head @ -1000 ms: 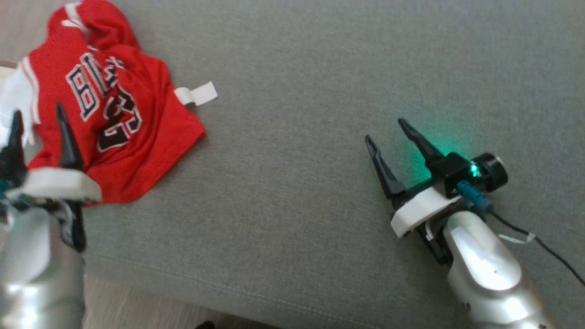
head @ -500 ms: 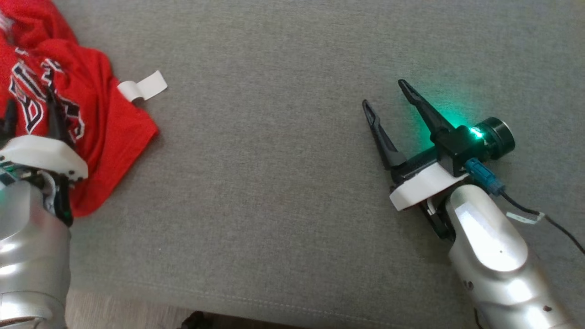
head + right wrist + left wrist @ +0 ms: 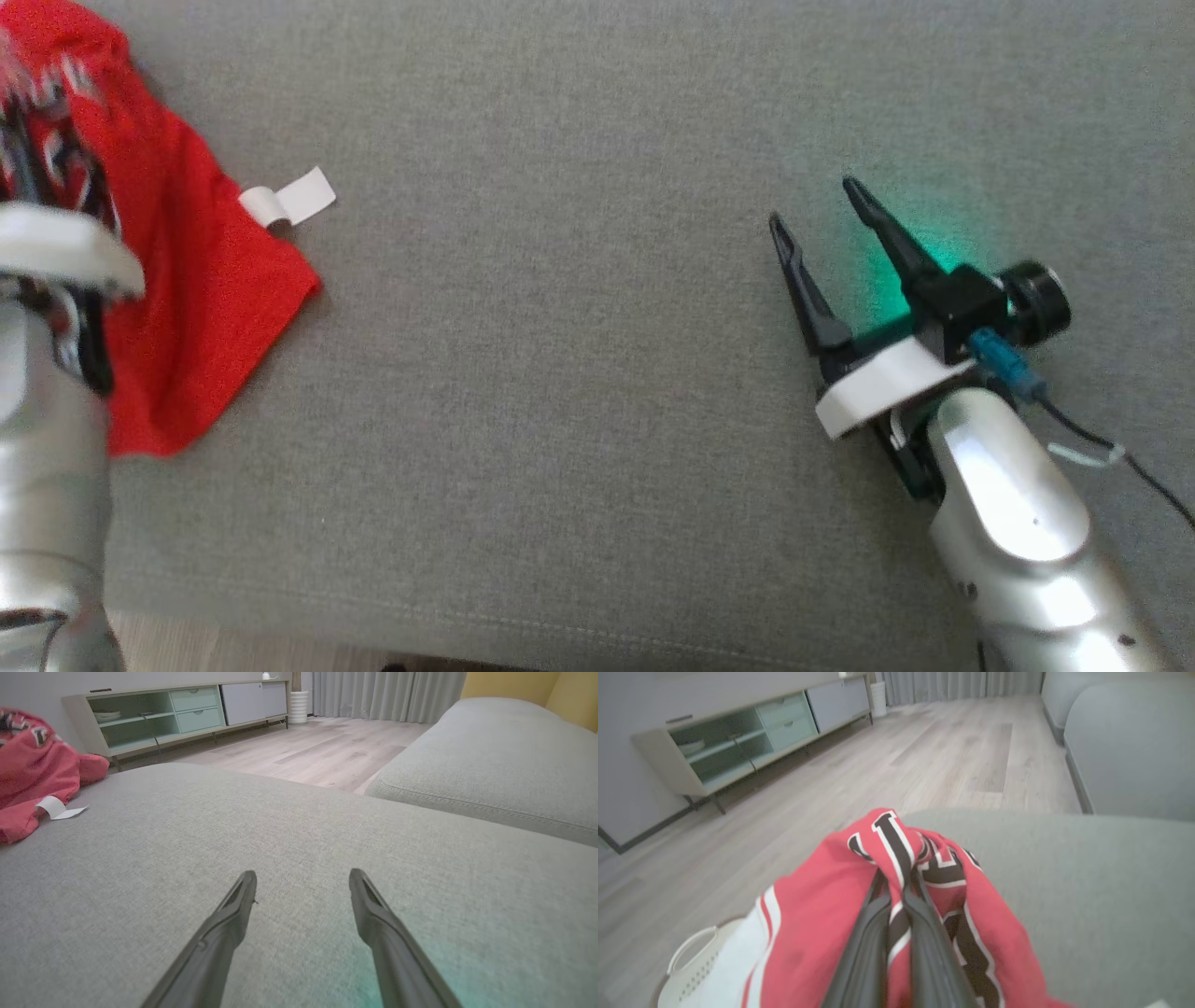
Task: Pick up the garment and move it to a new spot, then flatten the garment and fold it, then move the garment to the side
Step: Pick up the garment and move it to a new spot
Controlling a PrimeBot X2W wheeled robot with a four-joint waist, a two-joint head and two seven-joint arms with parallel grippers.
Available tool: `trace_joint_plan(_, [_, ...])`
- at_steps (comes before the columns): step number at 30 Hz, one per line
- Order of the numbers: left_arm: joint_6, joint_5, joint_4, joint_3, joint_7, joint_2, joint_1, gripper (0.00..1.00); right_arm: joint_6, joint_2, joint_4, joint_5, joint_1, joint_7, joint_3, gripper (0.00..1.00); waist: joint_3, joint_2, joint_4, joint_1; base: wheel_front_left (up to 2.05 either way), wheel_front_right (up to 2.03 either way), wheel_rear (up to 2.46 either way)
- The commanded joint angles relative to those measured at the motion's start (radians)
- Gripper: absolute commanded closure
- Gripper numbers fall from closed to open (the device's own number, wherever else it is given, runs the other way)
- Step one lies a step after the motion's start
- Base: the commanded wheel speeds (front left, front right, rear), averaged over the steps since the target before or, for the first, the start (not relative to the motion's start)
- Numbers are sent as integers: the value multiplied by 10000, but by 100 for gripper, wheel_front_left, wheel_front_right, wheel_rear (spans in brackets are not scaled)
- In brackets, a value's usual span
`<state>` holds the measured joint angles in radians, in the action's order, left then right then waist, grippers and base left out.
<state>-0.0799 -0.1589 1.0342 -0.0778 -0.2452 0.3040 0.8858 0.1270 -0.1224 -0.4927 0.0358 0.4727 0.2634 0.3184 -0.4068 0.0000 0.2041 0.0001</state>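
Note:
The garment (image 3: 205,280) is a red jersey with black and white lettering, bunched at the left end of the grey cushion (image 3: 560,373). My left gripper (image 3: 28,149) is over it at the view's left edge, blurred. In the left wrist view the gripper (image 3: 899,877) is shut on a raised fold of the garment (image 3: 808,933), and the cloth drapes down both sides of the fingers. My right gripper (image 3: 812,201) hovers open over bare cushion far to the right, holding nothing. From the right wrist the gripper (image 3: 302,873) points across the cushion, with the garment (image 3: 32,765) at far left.
A white paper tag (image 3: 289,198) lies by the garment's right edge. A white perforated basket (image 3: 686,961) sits below the cushion's left end. Beyond are wood floor, a low sideboard (image 3: 187,714) and a second grey cushion (image 3: 490,756). The cushion's front seam runs along the bottom.
My left gripper has shut on a fold of the garment, which now rises in a bunch. The head camera has shifted, so the garment sits nearer the left edge. The right gripper stays open.

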Motion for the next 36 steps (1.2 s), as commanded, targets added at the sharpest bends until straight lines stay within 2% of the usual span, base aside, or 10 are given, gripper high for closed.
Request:
trace_joint_plan(1, [-27, 140, -593, -77, -157, 668, 480, 100, 37, 194, 210, 88, -283, -16, 150, 0, 236, 0, -38, -1, 0, 0, 0])
trace_joint_plan(6, [-171, 566, -2544, 470, -163, 550, 652, 100, 37, 416, 158, 226, -585, -16, 69, 0, 916, 0, -304, -1, 0, 0, 0])
trace_joint_plan(10, [-325, 594, -3557, 965, -164, 199, 667, 100, 37, 563, 128, 348, -850, -16, 15, 0, 1422, 0, -674, -1, 0, 0, 0])
trace_joint_plan(18, [-484, 48, -5061, 2295, -165, -1002, 349, 100, 37, 699, 129, 568, -1261, -16, -1, 0, 2025, 0, -1644, -1, 0, 0, 0])
trace_joint_plan(25, [-504, -697, -5710, 3835, -157, -2102, -229, 100, 37, 718, 260, 880, -1383, -16, 186, 0, 2210, 0, -2704, -1, 0, 0, 0])
trace_joint_plan(31, [-498, -1609, -5389, 4690, -162, -2469, -970, 100, 37, 720, 336, 1046, -1480, -16, 211, 0, 2281, 0, -3495, -1, 0, 0, 0])
trace_joint_plan(33, [-352, -1672, -5226, 4864, -163, -2505, -1245, 100, 37, 720, 351, 1061, -1531, -16, 135, 0, 2282, 0, -3646, -1, 0, 0, 0])
trace_joint_plan(34, [-243, -1667, -5104, 4928, -163, -2514, -1408, 55, 37, 720, 358, 1059, -1557, -16, 105, 0, 2286, 0, -3693, -1, 0, 0, 0])
trace_joint_plan(35, [-111, -1653, -4967, 4958, -164, -2521, -1583, 0, 37, 721, 367, 1053, -1582, -16, 83, 0, 2301, 0, -3739, -1, 0, 0, 0])
trace_joint_plan(36, [7, -1641, -4845, 4960, -164, -2525, -1753, 0, 37, 721, 387, 1064, -1609, -16, 45, 0, 2310, 0, -3766, -1, 0, 0, 0])
